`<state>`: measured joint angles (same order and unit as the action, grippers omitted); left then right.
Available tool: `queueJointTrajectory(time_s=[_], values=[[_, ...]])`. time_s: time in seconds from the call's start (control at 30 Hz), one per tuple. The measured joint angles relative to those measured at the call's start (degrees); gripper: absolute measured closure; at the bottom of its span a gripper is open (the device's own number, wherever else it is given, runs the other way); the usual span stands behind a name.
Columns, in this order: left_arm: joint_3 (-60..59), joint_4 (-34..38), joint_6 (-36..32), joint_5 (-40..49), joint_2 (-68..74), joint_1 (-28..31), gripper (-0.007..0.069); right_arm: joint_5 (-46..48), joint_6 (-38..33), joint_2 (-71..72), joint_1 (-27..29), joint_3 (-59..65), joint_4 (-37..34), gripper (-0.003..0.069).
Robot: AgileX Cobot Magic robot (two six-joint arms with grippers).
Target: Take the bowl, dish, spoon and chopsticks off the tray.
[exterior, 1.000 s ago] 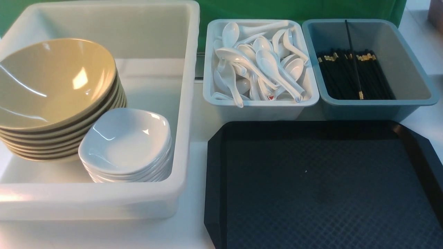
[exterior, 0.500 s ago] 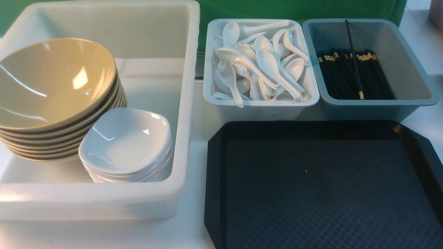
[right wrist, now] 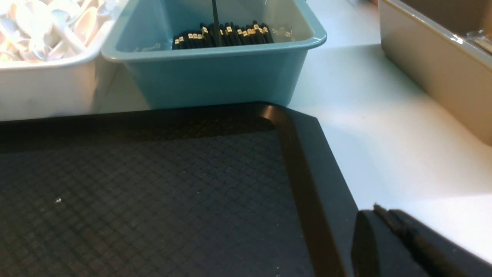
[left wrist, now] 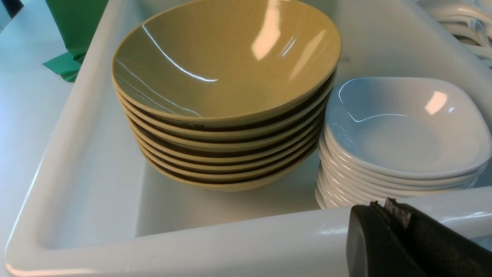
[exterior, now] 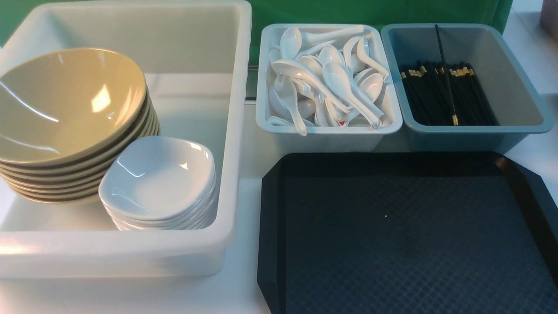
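Front view: a pale white worktop runs back to a green cloth backdrop. Neither arm shows here. On the left sits a large white tub. Inside it, at the left, is a stack of tan bowls; the top bowl sits level. Just beside the stack, nearer and to the right, is a stack of small white dishes, the top dish touching the bowl stack. Far centre, a small white bin holds a jumbled heap of white spoons; one spoon lies on top. To its right, touching it, a grey-blue bin holds black chopsticks lying side by side, with one stick leaning across them toward the far wall. Near right, the black tray lies flat, nothing on its diamond-textured floor.

Left wrist view: the left gripper hangs just outside the near wall of the white tub, its dark jaws pressed together and empty. Beyond the wall stand the bowl stack and, touching it, the dish stack.

Right wrist view: the right gripper hovers over the tray's right rim, jaws clenched on nothing. Beyond the tray's far edge is the grey-blue bin with the chopsticks, and the white bin with spoons to its left. Further right on the worktop stands a beige container; I cannot tell its contents.
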<state>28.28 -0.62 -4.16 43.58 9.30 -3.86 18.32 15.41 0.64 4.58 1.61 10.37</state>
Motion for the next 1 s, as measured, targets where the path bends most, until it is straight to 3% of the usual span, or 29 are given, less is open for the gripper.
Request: queueJointTrajectory(time_s=[0.3, 0.4, 0.43, 0.53, 0.63, 0.73, 1.0], values=[[-5.13, -3.07, 0.96, -5.23, -0.08, 0.0, 0.0636, 0.0, 0.0, 0.0, 0.0, 0.0, -0.05, 0.0624], [-14.13, -7.15, 6.73, -20.71, -0.08, 0.0, 0.0636, 0.0, 0.0, 0.0, 0.0, 0.0, -0.05, 0.0623], [-15.14, -7.71, 7.01, -21.67, -0.08, 0.0, 0.0636, 0.0, 0.0, 0.0, 0.0, 0.0, -0.05, 0.0622], [-22.94, -10.14, 9.5, -36.79, -0.08, 0.0, 0.0636, 0.0, 0.0, 0.0, 0.0, 0.0, -0.05, 0.062], [-27.3, -9.09, 9.81, -41.69, -0.83, 0.0, 0.0636, 0.0, 0.0, 0.0, 0.0, 0.0, -0.05, 0.0618], [-29.45, -6.46, 9.95, -41.4, -3.37, 0.0, 0.0636, 0.0, 0.0, 0.0, 0.0, 0.0, -0.05, 0.0617], [-29.73, 1.7, 5.94, -27.07, -9.88, 3.31, 0.0636, 0.04, 0.0, 0.04, 0.0, 0.0, -0.05, 0.0614]])
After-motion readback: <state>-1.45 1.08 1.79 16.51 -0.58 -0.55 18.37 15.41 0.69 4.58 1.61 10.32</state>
